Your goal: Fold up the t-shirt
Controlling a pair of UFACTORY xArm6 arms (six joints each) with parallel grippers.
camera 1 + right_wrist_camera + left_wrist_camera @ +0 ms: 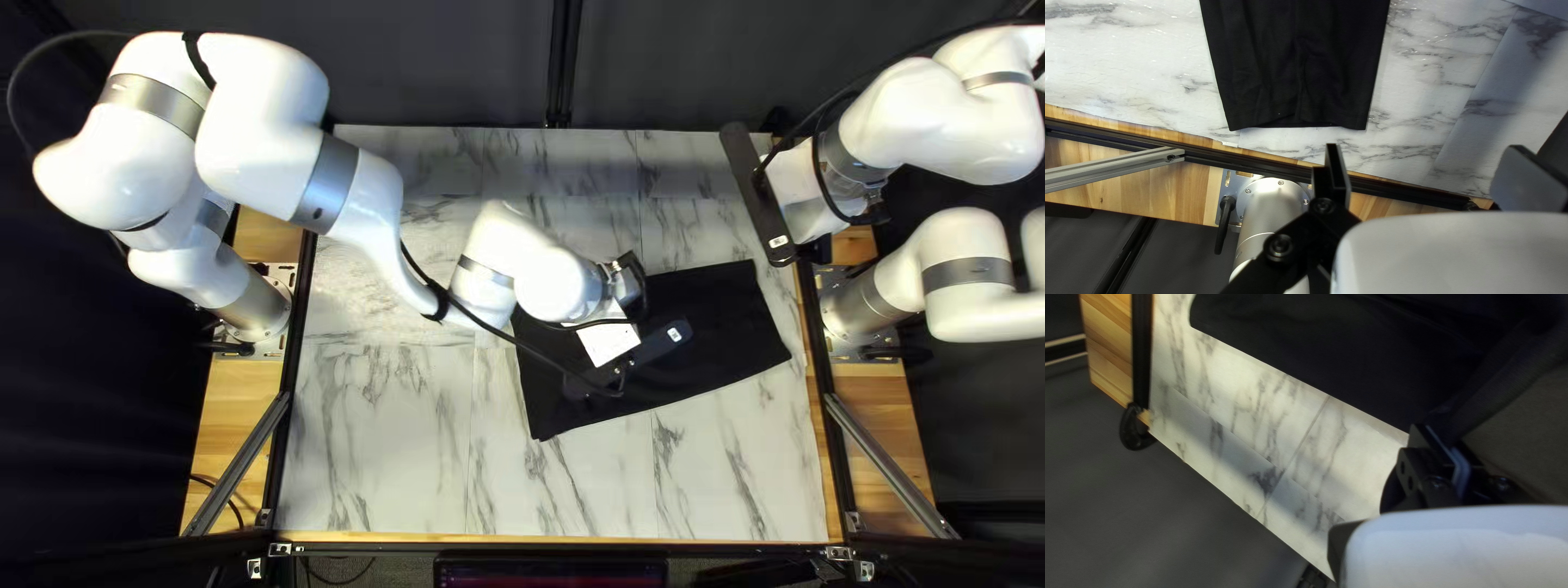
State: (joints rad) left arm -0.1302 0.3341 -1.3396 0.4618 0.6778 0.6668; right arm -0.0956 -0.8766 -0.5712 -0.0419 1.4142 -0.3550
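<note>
Marbled table (381,457) fills middle of top left view. Left arm (267,142) reaches from upper left to centre; right arm (942,109), upper right. Black t-shirt (718,327) on table, centre to right of top left view, partly under left arm. Left gripper (607,341) over t-shirt, clenched on its cloth. Right gripper (806,207) near table's right edge, released, fingers wide apart.
</note>
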